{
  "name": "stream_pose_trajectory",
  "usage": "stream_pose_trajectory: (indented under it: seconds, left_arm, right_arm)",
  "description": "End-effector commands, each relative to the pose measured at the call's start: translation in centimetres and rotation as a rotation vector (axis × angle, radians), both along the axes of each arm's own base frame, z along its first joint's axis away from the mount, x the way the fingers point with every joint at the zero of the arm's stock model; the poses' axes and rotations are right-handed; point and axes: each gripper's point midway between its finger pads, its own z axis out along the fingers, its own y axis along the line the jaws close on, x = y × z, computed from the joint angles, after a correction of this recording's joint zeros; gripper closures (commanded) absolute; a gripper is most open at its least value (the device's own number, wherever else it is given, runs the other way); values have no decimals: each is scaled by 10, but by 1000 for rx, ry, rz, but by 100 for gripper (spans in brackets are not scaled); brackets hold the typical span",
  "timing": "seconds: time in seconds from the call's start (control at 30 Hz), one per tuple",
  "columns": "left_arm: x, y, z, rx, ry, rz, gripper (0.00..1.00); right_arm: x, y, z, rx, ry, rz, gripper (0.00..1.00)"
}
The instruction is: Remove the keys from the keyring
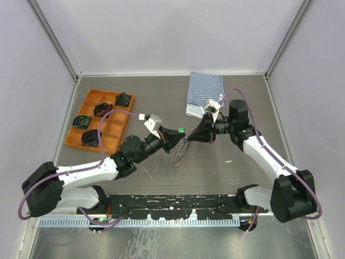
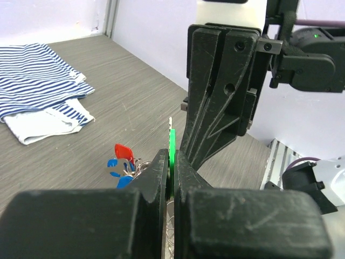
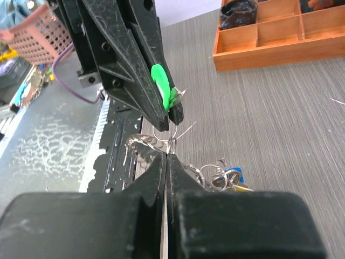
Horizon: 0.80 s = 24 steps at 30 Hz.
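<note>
Over grey table [image 1: 161,102], left pincer [image 2: 171,162] clamps green key [image 3: 160,86], right pincer [image 3: 166,159] keyring [image 3: 161,135]

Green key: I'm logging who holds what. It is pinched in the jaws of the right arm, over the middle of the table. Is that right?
No. The green key is pinched in the jaws of the left arm, not the right, over the middle of the table. The left wrist view shows it there; the right arm grips the ring.

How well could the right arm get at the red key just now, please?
Probably not yet: the right pincer is shut on the keyring, though the red key itself hangs uncovered.
</note>
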Motion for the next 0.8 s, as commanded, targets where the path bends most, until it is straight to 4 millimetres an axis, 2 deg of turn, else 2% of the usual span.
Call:
stream_pose_trajectory:
  seconds: [0.0, 0.77]
  left_arm:
    - [12, 6, 25, -101, -55, 47, 100]
    - [19, 4, 23, -141, -4, 58, 100]
  right_arm:
    - [8, 0, 22, 71, 7, -63, 99]
    - [27, -3, 24, 293, 12, -303, 99]
